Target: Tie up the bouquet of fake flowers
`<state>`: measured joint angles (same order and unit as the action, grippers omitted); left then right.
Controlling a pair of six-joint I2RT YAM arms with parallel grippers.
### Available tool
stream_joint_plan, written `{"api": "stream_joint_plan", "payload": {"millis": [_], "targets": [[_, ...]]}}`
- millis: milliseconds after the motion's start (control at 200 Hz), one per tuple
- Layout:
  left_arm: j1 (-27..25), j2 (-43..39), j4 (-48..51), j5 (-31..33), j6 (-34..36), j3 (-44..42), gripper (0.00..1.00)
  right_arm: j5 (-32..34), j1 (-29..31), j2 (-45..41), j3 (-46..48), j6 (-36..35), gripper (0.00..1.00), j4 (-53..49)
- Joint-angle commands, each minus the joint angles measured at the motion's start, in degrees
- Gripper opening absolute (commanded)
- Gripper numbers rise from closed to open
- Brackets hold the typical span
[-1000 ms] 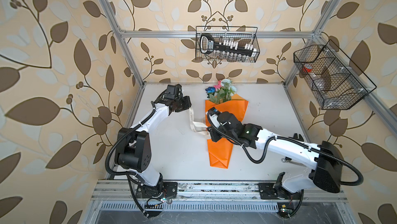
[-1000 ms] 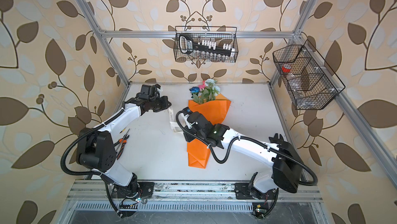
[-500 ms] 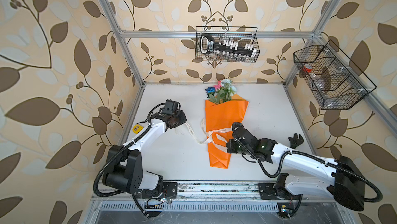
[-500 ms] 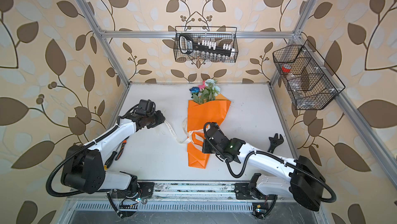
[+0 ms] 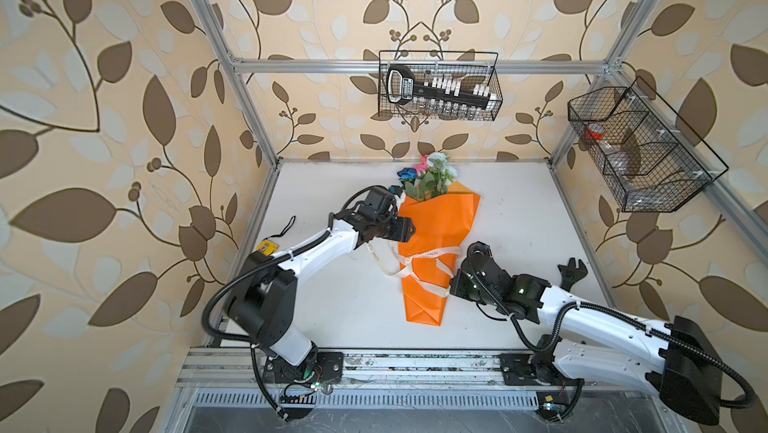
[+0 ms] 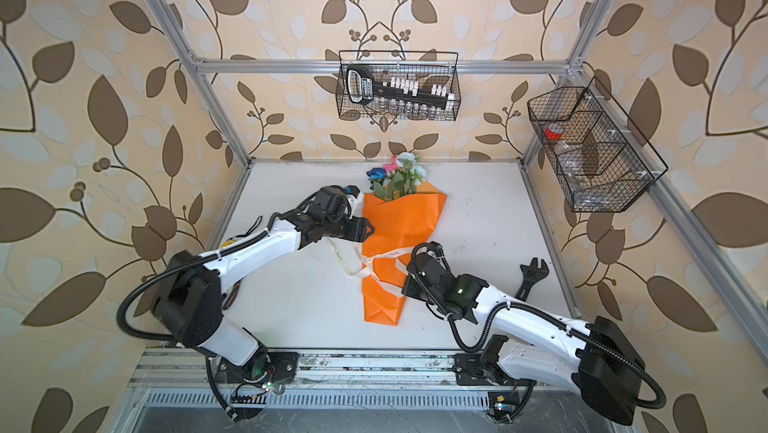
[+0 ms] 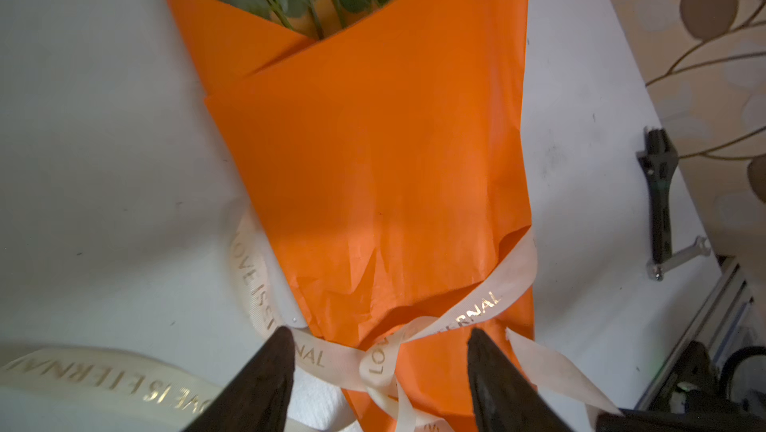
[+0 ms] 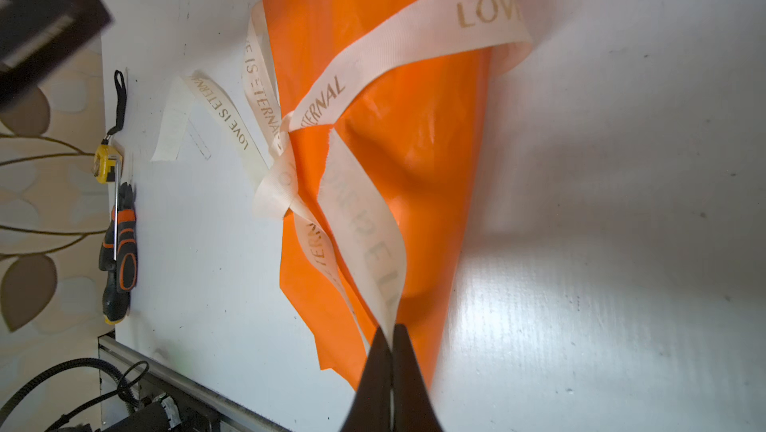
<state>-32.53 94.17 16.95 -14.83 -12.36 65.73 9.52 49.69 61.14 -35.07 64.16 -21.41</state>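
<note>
The bouquet of fake flowers (image 5: 436, 240) (image 6: 401, 223) lies on the white table in orange paper, with its blooms (image 5: 430, 167) toward the back wall. A cream lettered ribbon (image 5: 432, 253) (image 7: 476, 309) (image 8: 373, 57) goes round its lower half and crosses in a loose knot. My left gripper (image 5: 409, 229) (image 6: 370, 229) (image 7: 379, 332) hangs open over the bouquet's left edge, just above the knot, with nothing in it. At the bouquet's right edge my right gripper (image 5: 451, 286) (image 6: 403, 289) (image 8: 391, 328) is shut on a ribbon end.
A black adjustable wrench (image 5: 571, 271) (image 7: 659, 193) lies at the table's right edge. A yellow tape measure (image 5: 266, 246) (image 8: 105, 164) and orange-black pliers (image 8: 120, 251) lie along the left edge. Wire baskets hang on the back wall (image 5: 438, 86) and right wall (image 5: 640, 161).
My left gripper has opened, let go of the ribbon and moved right to the bouquet's edge. My right gripper has drawn its ribbon end from over the bouquet to its right side.
</note>
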Motion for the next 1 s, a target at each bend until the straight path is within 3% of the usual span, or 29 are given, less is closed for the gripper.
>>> {"api": "stream_joint_plan", "payload": {"millis": [0,235,400,645,870,995], "targets": [[-2.09,3.73,3.51,-4.70,8.03,2.87,0.64,1.73,-0.30,-1.43,1.41,2.64,0.00,-1.37],[-3.78,6.09,4.51,-12.53,12.18,3.41,0.61,1.82,-0.65,-0.48,1.47,2.89,0.00,-1.84],[-4.20,7.71,5.84,-8.59,12.40,3.86,0.61,0.99,-0.56,0.64,0.92,2.30,0.00,-1.84],[-5.05,11.92,6.10,-9.74,13.91,7.13,0.57,1.07,-0.61,2.06,0.75,2.54,0.00,-1.97],[-5.48,13.71,6.17,-10.78,14.38,8.49,0.32,2.24,-0.65,2.74,0.21,2.29,0.00,-1.97],[-5.55,13.58,5.94,-11.89,14.22,8.37,0.06,2.90,-1.04,3.44,-0.16,1.94,0.00,-1.97]]}}
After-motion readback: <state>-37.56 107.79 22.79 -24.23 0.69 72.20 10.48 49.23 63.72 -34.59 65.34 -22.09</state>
